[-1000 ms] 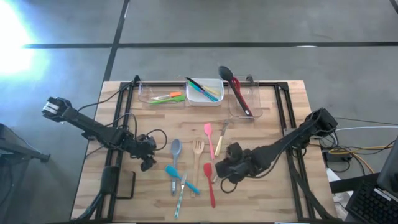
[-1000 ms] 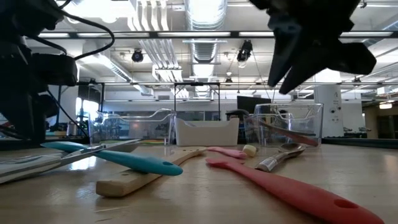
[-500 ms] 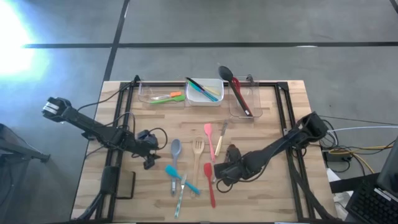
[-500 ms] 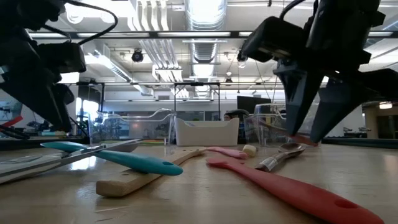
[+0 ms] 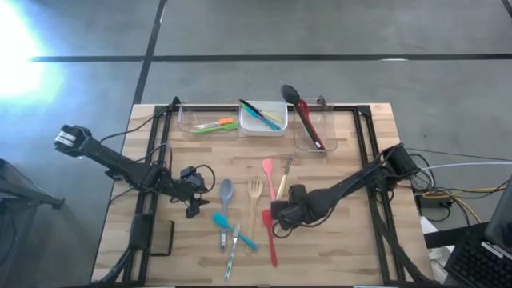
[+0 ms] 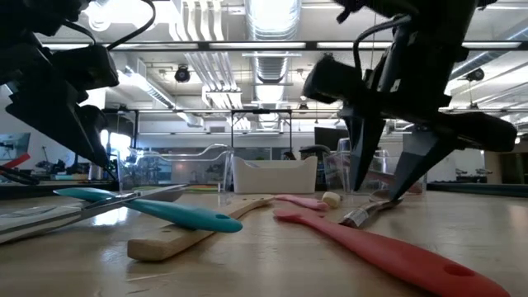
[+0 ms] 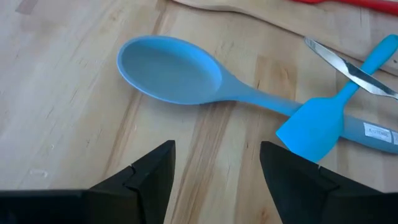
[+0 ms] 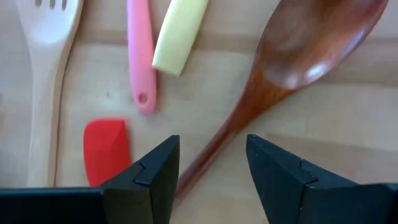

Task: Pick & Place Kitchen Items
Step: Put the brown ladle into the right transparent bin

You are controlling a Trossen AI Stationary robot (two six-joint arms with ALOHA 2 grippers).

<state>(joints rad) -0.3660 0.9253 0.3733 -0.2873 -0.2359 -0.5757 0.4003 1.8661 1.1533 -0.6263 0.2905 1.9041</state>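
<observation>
two arms. left gripper [image 5: 190, 206] hangs spread by one blue spoon [image 7: 186, 78] and one teal spatula [image 7: 317, 121]. mid-table: one wooden fork [image 5: 255, 196], pink spatula [image 8: 140, 50], red spatula [image 8: 107, 149]. right gripper [image 5: 278, 218], spread, has dropped astride one brown wooden spoon [image 8: 273, 81].

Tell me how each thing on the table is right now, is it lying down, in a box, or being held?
Left gripper: jaws open, empty, beside the blue spoon.
Right gripper: jaws open, empty, over the brown wooden spoon.
Blue spoon: lying flat, bowl up.
Brown wooden spoon: lying flat, not held.
Wooden fork: lying flat on the table.
Red spatula: lying flat.
Black ladle: in the clear tub, bowl sticking out.
</observation>
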